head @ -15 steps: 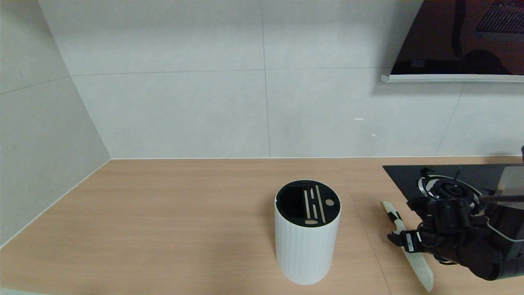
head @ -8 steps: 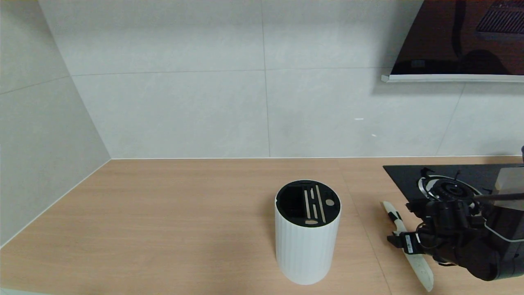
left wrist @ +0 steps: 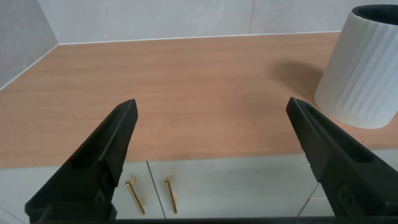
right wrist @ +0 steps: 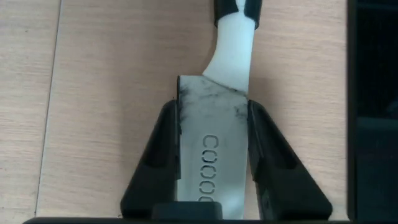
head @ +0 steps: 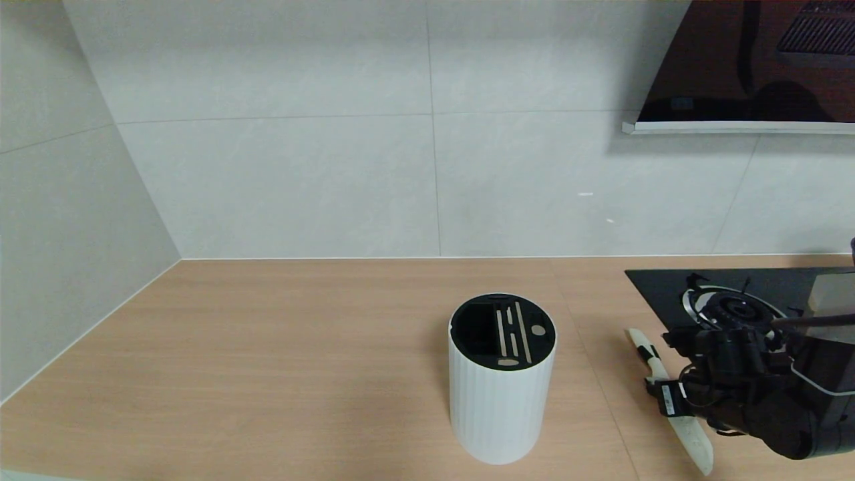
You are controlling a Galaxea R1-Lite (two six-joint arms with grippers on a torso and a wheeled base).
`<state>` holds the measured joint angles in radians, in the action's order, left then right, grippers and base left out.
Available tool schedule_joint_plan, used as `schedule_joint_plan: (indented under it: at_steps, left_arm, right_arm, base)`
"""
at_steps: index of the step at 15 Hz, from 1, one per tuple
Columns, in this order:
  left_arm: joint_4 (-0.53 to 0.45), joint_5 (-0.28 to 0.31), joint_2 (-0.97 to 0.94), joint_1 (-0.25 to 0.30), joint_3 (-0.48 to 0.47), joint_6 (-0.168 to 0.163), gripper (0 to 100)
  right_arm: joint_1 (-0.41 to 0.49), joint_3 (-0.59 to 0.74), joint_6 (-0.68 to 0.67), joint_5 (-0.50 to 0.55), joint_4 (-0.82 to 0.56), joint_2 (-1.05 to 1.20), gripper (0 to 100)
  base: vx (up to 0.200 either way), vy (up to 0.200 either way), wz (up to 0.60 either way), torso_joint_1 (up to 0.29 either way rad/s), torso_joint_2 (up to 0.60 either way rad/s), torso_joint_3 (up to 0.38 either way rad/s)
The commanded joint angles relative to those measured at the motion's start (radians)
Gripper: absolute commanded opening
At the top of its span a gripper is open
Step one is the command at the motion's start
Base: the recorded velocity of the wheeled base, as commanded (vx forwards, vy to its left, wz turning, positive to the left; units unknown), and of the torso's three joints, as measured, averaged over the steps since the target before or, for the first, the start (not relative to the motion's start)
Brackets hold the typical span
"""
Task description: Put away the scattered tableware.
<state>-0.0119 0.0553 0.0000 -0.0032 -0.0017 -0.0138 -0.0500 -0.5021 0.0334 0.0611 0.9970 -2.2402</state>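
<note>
Now that the right gripper point(right wrist: 212, 115) is pinched shut on the knife point(head: 693, 439) by its blade, the knife has slid slightly toward the hob point(head: 658, 284) (the grip has taken, I'd say), so lifting comes next.

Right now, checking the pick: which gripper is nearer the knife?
Right. The right gripper grips the knife by its blade; the left gripper hangs open at the counter front edge, past the white holder.
</note>
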Motion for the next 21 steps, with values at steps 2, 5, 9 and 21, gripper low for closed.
schedule_joint_plan:
  at_steps: [2,5,9,21]
  left_arm:
    - [0.000,0.000,0.000,0.000,0.000,0.000,100]
    - [0.000,0.000,0.000,0.000,0.000,0.000,100]
    - [0.000,0.000,0.000,0.000,0.000,-0.003,100]
    - [-0.023,0.024,0.003,0.000,-0.132,-0.017,100]
  right_arm:
    - [-0.001,0.001,0.000,0.000,0.000,0.011,0]
    - [-0.001,0.010,0.000,0.000,0.000,0.031,0]
    - [-0.002,0.048,0.000,0.000,0.000,0.172,0]
    - [-0.175,0.086,0.002,0.092,-0.179,0.714,0]
  base:
    - [0.000,0.000,0.00,0.000,0.00,0.000]
    - [0.000,0.000,0.00,0.000,0.00,0.000]
    - [0.000,0.000,0.00,0.000,0.00,0.000]
    - [0.000,0.000,0.00,0.000,0.00,0.000]
